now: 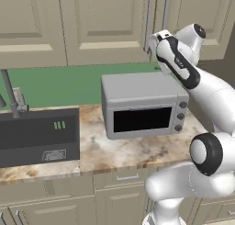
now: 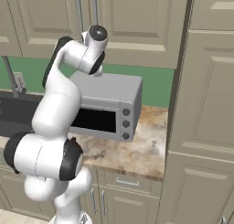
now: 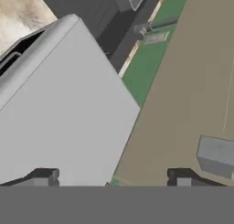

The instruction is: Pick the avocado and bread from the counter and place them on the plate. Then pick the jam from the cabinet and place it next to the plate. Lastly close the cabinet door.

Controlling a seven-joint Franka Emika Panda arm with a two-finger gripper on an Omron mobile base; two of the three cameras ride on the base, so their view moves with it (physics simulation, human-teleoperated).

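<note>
Marbled stone forms the counter (image 1: pixel 137 150), with a dark sink (image 1: pixel 39 134) set at its left and a grey microwave (image 1: pixel 142 104) standing further right. Beige cabinet doors (image 1: pixel 108 24) are seen shut above, silver bar handles (image 1: pixel 148 17) beside the raised arm. The fingers (image 3: pixel 114 178) are spread wide and empty in the hand view, over the microwave top and the cabinet underside.

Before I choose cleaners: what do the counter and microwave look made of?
The counter looks like polished stone: beige-brown marbled veining. The microwave looks like matte grey metal, perhaps painted, with a glossy dark door window, probably glass.
</note>
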